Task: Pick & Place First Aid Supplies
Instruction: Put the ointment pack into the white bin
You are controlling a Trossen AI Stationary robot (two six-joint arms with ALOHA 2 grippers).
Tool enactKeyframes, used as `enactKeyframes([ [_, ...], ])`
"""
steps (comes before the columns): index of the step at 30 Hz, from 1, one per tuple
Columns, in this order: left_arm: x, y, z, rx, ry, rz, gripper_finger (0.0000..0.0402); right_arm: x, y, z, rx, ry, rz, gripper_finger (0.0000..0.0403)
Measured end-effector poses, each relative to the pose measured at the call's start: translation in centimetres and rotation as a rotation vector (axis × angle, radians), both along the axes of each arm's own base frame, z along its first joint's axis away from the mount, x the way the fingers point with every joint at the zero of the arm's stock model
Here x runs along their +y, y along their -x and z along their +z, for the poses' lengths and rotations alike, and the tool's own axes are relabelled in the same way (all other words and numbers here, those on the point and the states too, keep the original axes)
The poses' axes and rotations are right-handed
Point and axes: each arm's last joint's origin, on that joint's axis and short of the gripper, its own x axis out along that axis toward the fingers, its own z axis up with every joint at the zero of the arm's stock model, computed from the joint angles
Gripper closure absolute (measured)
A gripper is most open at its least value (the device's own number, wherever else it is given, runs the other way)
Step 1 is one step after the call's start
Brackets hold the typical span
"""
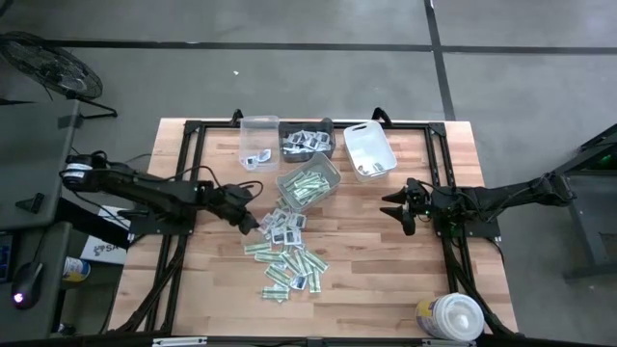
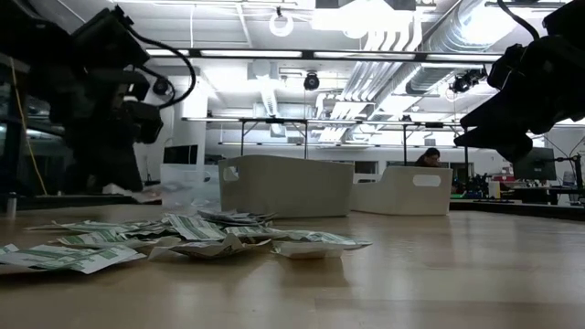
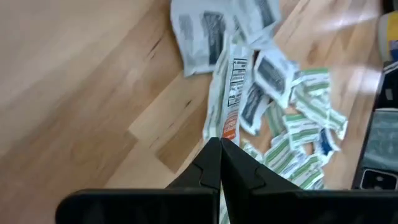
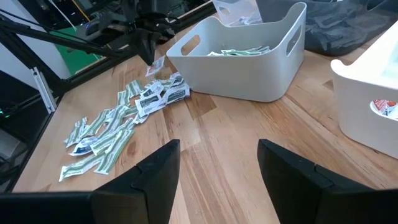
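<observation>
The left pincer (image 1: 249, 223) hovers at the pile of first aid supplies (image 1: 287, 255) on the wooden surface (image 1: 376, 280) — fingers pressed together; whether it pinches a packet, I cannot tell. The right pincer (image 1: 398, 210) waits well apart — partly open, holding nothing.
</observation>
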Motion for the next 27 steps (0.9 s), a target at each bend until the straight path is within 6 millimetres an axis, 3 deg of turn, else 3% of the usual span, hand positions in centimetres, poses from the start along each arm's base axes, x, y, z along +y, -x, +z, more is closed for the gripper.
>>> enactKeyframes([
  [22, 0.0, 1.0, 3.1, -0.199, -0.074, -0.054, 0.0401, 0.0, 0.0, 0.1, -0.011, -0.002, -0.008, 0.0195],
  [27, 0.2, 1.0, 4.7, -0.281, -0.162, -0.027, 0.0401, 0.0, -0.2, 0.5, -0.080, -0.155, -0.051, 0.0195],
])
